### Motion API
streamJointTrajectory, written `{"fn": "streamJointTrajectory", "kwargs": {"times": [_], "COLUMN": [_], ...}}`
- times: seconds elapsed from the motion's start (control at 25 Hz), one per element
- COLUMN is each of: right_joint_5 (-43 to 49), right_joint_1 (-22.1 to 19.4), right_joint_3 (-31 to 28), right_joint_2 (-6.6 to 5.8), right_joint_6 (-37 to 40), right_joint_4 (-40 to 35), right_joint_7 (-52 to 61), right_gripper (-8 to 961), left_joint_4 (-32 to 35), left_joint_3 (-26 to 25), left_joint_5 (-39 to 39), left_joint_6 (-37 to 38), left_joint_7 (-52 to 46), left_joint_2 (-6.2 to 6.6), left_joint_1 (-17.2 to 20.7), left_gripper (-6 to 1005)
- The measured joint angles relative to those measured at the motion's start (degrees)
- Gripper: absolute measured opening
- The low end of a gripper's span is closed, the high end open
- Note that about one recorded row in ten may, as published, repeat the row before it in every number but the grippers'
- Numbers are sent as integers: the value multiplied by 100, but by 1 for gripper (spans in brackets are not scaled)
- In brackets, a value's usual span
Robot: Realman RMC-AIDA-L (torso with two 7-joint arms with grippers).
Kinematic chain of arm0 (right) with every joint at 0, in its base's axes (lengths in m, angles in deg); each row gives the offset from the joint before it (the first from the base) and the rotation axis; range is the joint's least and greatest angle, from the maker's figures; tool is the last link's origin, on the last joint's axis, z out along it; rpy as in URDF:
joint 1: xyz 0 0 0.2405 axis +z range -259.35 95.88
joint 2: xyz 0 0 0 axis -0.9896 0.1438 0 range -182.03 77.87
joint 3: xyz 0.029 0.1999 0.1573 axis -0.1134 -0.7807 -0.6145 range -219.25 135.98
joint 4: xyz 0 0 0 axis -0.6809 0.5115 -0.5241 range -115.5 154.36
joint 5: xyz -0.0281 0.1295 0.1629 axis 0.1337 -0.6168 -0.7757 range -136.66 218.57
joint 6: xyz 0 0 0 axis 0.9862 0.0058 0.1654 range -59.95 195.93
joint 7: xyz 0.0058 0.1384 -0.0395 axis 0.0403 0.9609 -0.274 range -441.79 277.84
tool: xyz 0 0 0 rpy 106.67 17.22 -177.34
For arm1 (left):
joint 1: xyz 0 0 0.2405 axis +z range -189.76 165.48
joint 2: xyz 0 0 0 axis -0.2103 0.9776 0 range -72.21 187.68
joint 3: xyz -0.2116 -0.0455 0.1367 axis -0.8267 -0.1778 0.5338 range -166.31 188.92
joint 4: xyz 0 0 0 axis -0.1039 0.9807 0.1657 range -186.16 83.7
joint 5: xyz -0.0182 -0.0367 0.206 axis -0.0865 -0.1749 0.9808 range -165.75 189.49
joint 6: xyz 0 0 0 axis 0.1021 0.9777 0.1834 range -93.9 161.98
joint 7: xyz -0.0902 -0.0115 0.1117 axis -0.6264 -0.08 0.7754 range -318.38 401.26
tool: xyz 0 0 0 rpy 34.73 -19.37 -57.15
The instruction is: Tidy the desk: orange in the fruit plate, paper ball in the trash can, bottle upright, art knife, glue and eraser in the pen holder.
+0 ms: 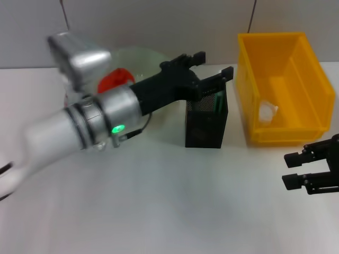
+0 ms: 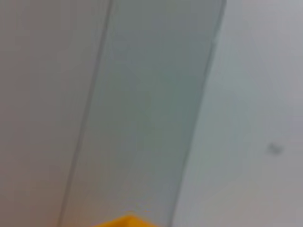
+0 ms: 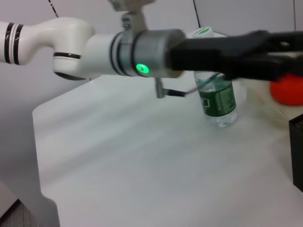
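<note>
The left arm stretched across the white worktop [image 1: 159, 201], and its left claw [image 1: 214, 64] hung above the black mesh pen holder [image 1: 206, 124] with its two fingers spread apart and nothing visible between them. The arm itself blocked much of what sat behind it: only part of the orange [image 1: 114, 79] and the pale green fruit plate [image 1: 139, 58] showed past the silver wrist housing. From the other side the water bottle [image 3: 217, 101] stood upright on the worktop, green label facing out, partly crossed by the dark forearm, with the orange close by it (I could not make out the plate rim there). The yellow trash can [image 1: 312, 79] sat just beside the pen holder, on its right, and the crumpled paper ball [image 1: 267, 112] lay inside on its floor. The right claw [image 1: 292, 169] hovered low near the worktop's right edge, in front of the bin, fingers parted and empty.
</note>
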Motion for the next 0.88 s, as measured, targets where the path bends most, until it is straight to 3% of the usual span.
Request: {"fn": "streamJointTrajectory", "kwargs": {"times": [0.12,0.16,0.28,0.32,0.48,0.68,0.76,0.8,0.84,0.88], "right_joint_5": [-18,-24,-26,-27,-87,-259,-311,-343,-366,-383], "right_joint_1": [4,17,30,40,81,73,65,57,44,29], "right_joint_3": [3,3,4,7,38,64,68,70,71,67], "right_joint_2": [41,86,127,142,153,157,164,169,173,177], "right_joint_6": [31,68,83,97,111,67,53,28,9,-27], "right_joint_4": [-44,-89,-149,-178,-196,-34,116,227,335,450], "right_joint_7": [-67,-127,-181,-209,-310,-546,-689,-803,-924,-1056], "right_gripper": [526,526,526,526,526,526,525,525,525,525], "left_joint_4": [484,935,1149,1579,1998,2050,1929,1929,1761,1729], "left_joint_3": [-245,-564,-740,-1176,-2096,-3211,-3788,-3788,-4285,-4345], "left_joint_5": [342,813,1054,1615,2507,3685,4215,4215,4804,4926], "left_joint_6": [784,1311,1547,1963,2825,4064,4637,4637,5074,5123], "left_joint_7": [-81,-279,-402,-653,-955,-1235,-1251,-1251,-1215,-1211], "left_joint_2": [168,294,347,407,427,443,426,426,387,383], "left_joint_1": [581,1054,1290,1765,2461,2738,2755,2755,2755,2751], "left_gripper": [719,765,802,814,814,814,814,814,814,814]}}
